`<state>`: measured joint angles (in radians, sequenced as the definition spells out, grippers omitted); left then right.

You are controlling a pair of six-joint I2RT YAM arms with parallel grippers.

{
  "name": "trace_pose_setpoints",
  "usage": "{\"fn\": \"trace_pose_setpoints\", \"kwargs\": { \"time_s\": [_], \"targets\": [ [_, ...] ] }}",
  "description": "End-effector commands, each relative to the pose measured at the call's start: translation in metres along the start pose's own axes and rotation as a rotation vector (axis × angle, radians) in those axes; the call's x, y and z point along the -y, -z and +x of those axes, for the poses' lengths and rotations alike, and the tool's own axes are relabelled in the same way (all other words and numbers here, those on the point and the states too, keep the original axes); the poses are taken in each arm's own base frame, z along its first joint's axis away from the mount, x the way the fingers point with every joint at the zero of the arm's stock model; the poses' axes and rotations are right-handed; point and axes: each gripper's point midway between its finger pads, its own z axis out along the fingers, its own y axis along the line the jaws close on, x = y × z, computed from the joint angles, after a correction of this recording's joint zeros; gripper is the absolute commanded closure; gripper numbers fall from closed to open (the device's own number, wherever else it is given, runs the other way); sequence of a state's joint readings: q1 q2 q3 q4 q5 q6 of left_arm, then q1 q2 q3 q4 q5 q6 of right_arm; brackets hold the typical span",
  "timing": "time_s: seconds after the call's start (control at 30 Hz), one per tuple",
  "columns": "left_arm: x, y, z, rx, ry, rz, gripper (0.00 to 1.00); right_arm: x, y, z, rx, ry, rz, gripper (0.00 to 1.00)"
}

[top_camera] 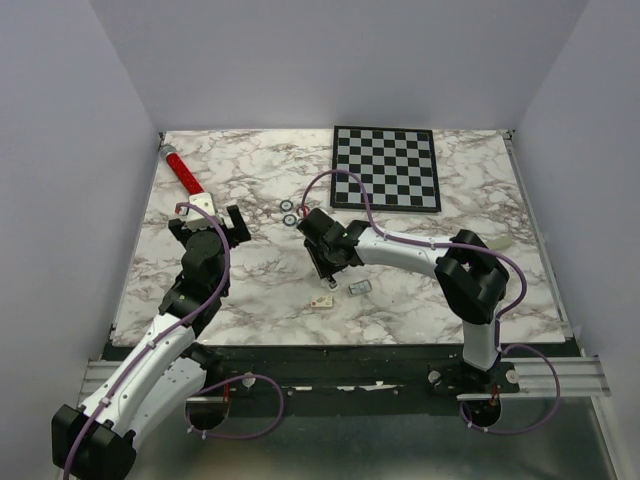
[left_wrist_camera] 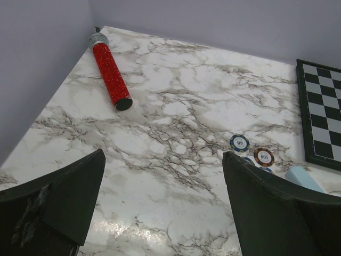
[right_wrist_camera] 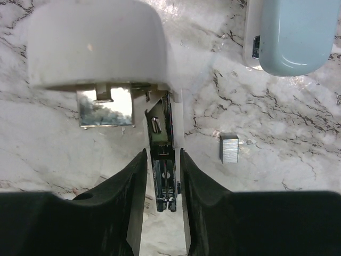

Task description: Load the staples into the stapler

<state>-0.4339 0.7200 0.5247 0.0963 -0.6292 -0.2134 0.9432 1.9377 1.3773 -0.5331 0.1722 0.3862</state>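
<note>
Right hand (right_wrist_camera: 162,162) releases the stapler (right_wrist_camera: 96,42); staples (right_wrist_camera: 229,148) lie just beside it.

Showed a white marble-patterned table (top_camera: 260,290), veined grey-brown. Carried, far right, a chessboard (top_camera: 385,168) chequered black and white, rimmed black. Carried, far left, a glittery red tube (left_wrist_camera: 111,73), silver at one end, black at the other. Included a blue-and-white chip (left_wrist_camera: 240,143) and an orange-rimmed chip (left_wrist_camera: 264,157). Included a stapler (right_wrist_camera: 290,34), pale blue on top, white beneath, silver metal inside, and silvery-grey staples (right_wrist_camera: 229,148).
</note>
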Motion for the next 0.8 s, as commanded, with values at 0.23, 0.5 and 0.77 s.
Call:
{"fn": "trace_pose_setpoints", "kwargs": {
  "time_s": [0.23,0.5,0.77],
  "targets": [
    [-0.006,0.000,-0.003,0.021,0.008,-0.027,0.01,-0.004,0.049,-0.026,0.041,0.002,-0.038,0.54],
    [-0.008,0.002,-0.008,0.035,0.015,-0.029,0.01,0.025,0.060,-0.024,-0.011,-0.026,-0.024,0.54],
    [-0.007,0.004,-0.012,0.049,0.024,-0.021,0.01,0.048,0.039,-0.014,-0.080,-0.044,0.008,0.55]
  ]
}}
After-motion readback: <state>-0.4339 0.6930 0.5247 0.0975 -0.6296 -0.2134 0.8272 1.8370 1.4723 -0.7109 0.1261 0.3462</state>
